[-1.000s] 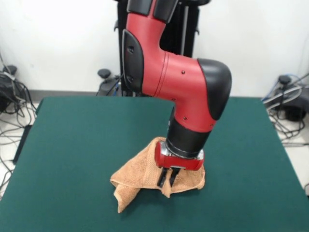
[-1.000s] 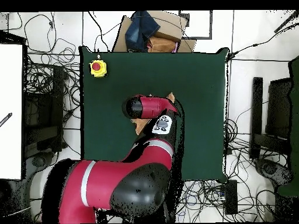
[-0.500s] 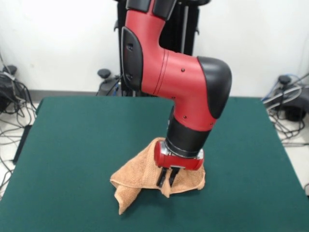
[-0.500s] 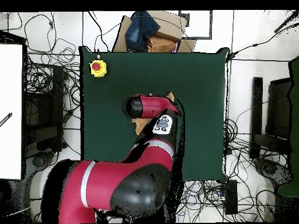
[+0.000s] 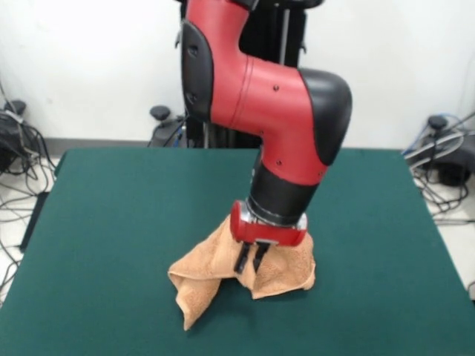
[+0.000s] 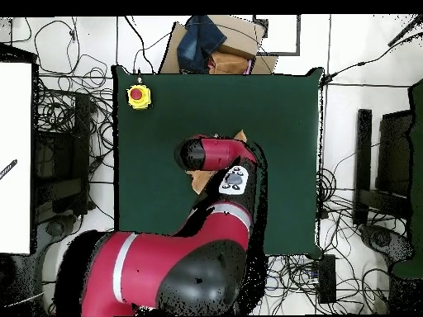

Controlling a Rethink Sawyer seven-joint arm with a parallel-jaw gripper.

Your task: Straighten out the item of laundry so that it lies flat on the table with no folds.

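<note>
The towel [image 5: 223, 271] lay crumpled in a heap on the green table [image 5: 111, 222], toward its near middle, one folded corner trailing down at the left. Over its middle the gripper [image 5: 249, 261] pinched a raised fold of the cloth, its black fingers [image 5: 242, 259] drawn close together.

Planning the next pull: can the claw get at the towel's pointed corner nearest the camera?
Probably yes: that corner lies bare on the table, nothing over it; the claw sits above the towel's bunched middle.
</note>
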